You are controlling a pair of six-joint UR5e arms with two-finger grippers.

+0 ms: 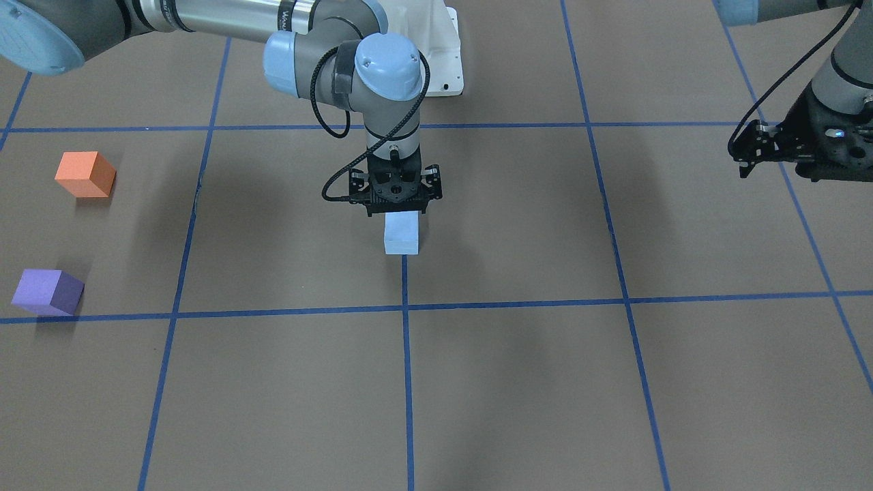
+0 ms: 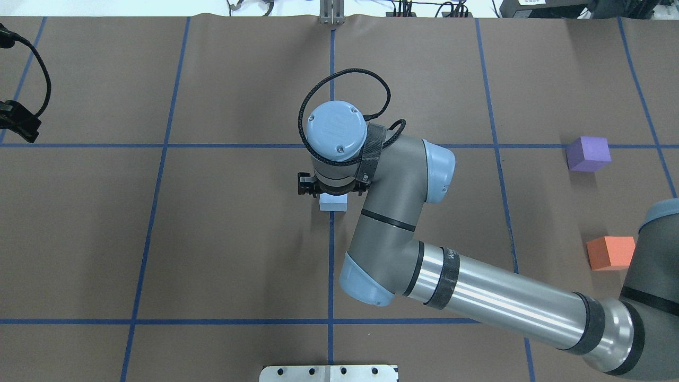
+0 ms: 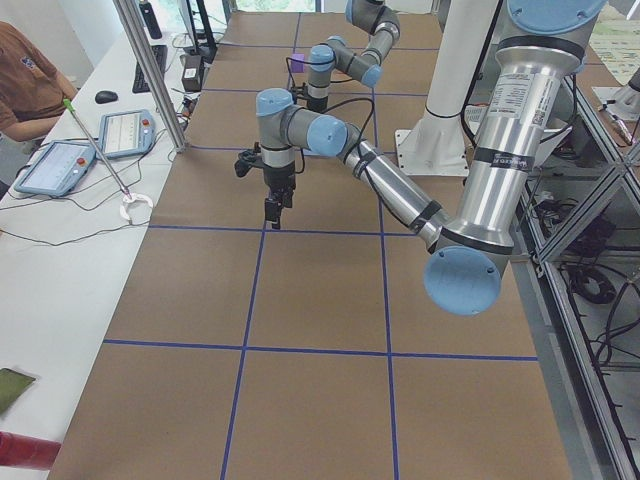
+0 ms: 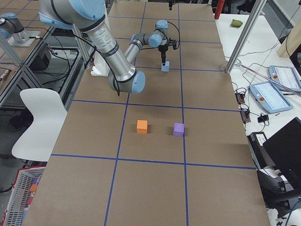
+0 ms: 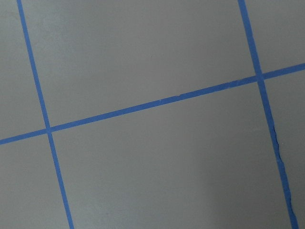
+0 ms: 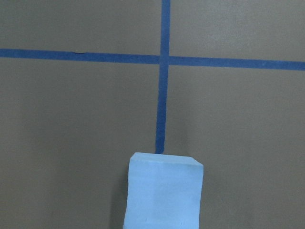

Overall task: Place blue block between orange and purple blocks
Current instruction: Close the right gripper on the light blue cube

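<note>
The light blue block (image 1: 401, 235) rests on the brown table at its middle, on a blue tape line; it also shows in the overhead view (image 2: 333, 203) and the right wrist view (image 6: 162, 195). My right gripper (image 1: 400, 217) points straight down right over it, fingers a little above its top, jaws apparently open on either side. The orange block (image 1: 85, 174) and the purple block (image 1: 48, 291) sit apart at the table's end on my right, with a gap between them. My left gripper (image 1: 742, 160) hangs empty and looks open, far off on my left.
Blue tape lines grid the table. The robot's white base plate (image 1: 443, 54) is behind the blue block. My right arm's long link (image 2: 504, 297) passes close by the orange block (image 2: 611, 253). A side bench with tablets (image 3: 60, 165) and an operator lie beyond the table.
</note>
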